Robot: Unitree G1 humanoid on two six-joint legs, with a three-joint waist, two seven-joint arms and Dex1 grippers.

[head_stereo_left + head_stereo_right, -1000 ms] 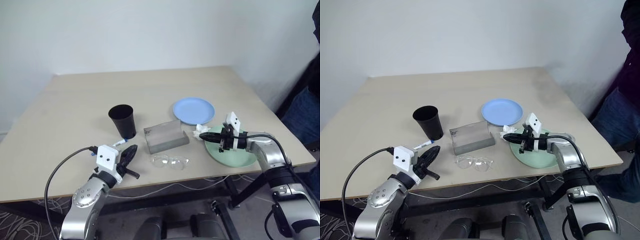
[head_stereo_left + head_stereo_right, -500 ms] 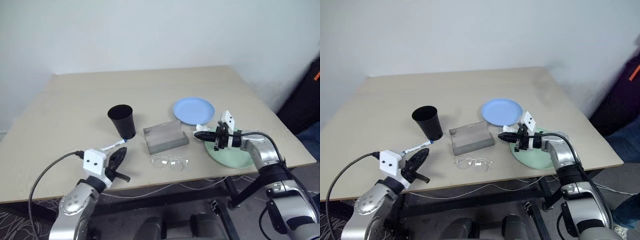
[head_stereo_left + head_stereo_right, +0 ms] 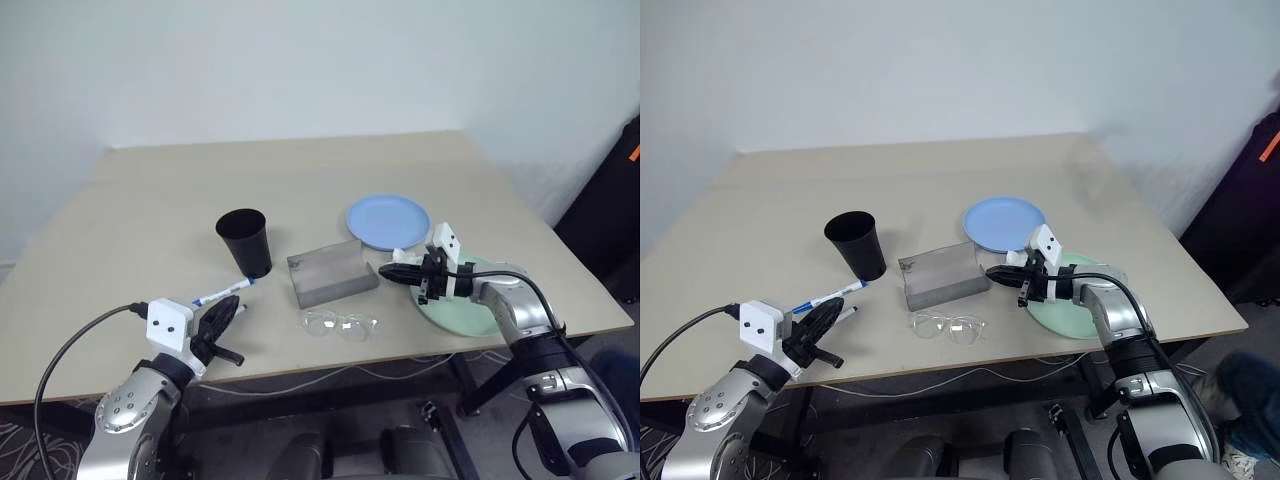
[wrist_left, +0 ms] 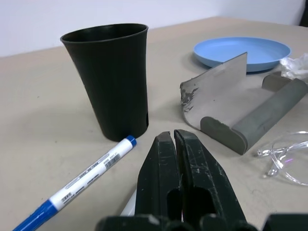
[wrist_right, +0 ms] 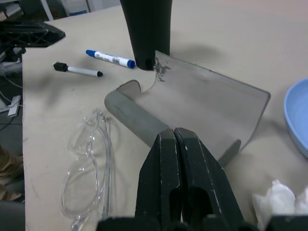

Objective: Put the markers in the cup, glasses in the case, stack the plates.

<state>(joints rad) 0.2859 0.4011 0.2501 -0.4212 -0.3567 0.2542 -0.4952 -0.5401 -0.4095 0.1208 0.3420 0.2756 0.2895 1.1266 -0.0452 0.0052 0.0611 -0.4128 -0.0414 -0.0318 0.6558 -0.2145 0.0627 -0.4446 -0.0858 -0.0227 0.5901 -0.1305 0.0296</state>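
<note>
The black cup (image 3: pixel 244 240) stands left of the open grey case (image 3: pixel 331 272). The clear glasses (image 3: pixel 340 324) lie in front of the case. A blue-capped marker (image 3: pixel 222 292) rests by the cup's base, and a dark-capped marker (image 5: pixel 77 70) lies just nearer the table edge. The light blue plate (image 3: pixel 388 221) sits behind the case, and the mint plate (image 3: pixel 463 308) is under my right forearm. My left gripper (image 3: pixel 231 317) is shut and empty, just short of the markers. My right gripper (image 3: pixel 386 270) is shut and empty, pointing at the case's right end.
A crumpled white tissue (image 3: pixel 405 257) lies between the two plates, beside my right gripper. The beige table (image 3: pixel 150 200) ends close in front of the glasses. A dark bag or chair (image 3: pixel 610 220) stands off the table's right side.
My left arm has drawn back to the left, uncovering the markers. My right gripper has slid left from over the mint plate toward the case. Both stayed shut.
</note>
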